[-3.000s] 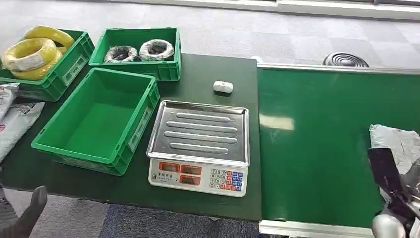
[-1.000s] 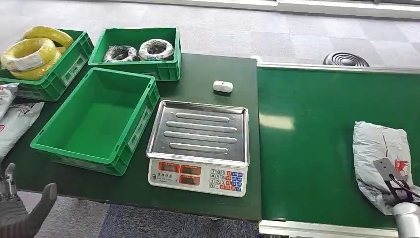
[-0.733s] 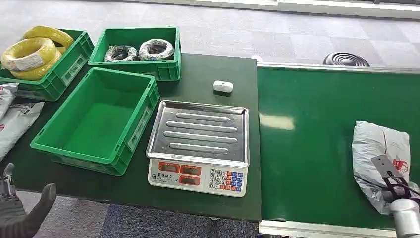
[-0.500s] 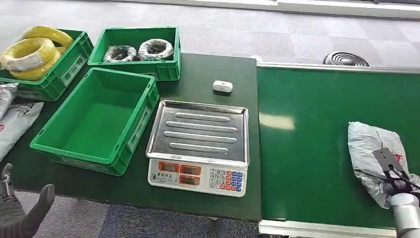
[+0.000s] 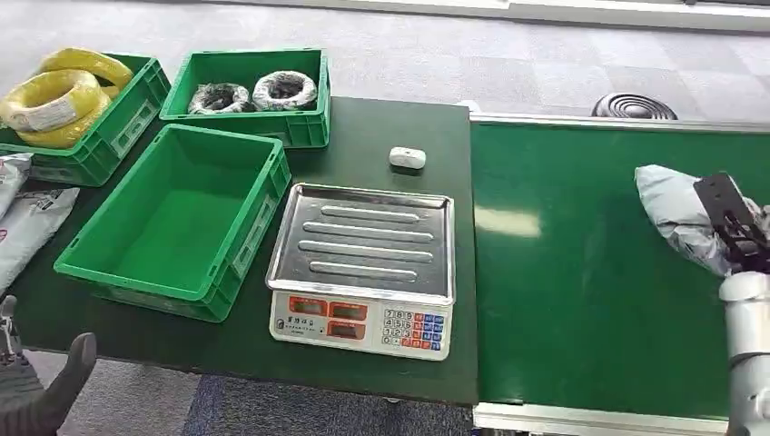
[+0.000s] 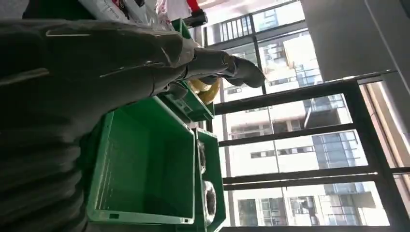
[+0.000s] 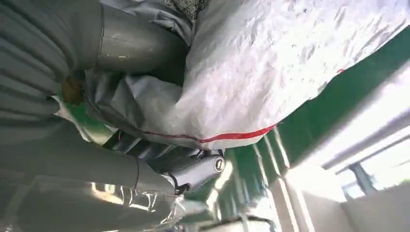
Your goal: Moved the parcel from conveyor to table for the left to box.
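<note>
Crinkled grey plastic mailer parcel with a red stripe (image 5: pixel 676 211) is at the right edge of the green conveyor belt (image 5: pixel 581 300), toward its far side; cannot tell from the head view whether it rests on the belt or is lifted off it. Right hand (image 5: pixel 734 225) grips it: in the right wrist view the thick grey thumb (image 7: pixel 130 43) presses into the bag from one side and darker fingers (image 7: pixel 188 171) wrap under the other, bag film bunched between them. Silver right forearm (image 5: pixel 749 354) comes up from the belt's near right corner. Conveyor butts against the right edge of the dark green table (image 5: pixel 381 136). On the table next to the belt, near edge: steel-tray weighing scale with a keypad and red displays (image 5: pixel 363 268), tray bare. Just behind the scale, a small white oval device (image 5: pixel 408 158). Left of the scale, an empty green plastic crate (image 5: pixel 177 222). Behind that at the far edge, a green crate with two wrapped black cable coils (image 5: pixel 254 86). At the far left corner, a green crate with yellow cable coils (image 5: pixel 77 104). White plastic bags (image 5: pixel 27 222) lie at the table's left edge. Left hand (image 5: pixel 36 391) sits low off the table's near left corner, holding nothing, fingers extended apart in the left wrist view. A black ribbed disc (image 5: pixel 633 108) lies on the floor beyond the belt.
</note>
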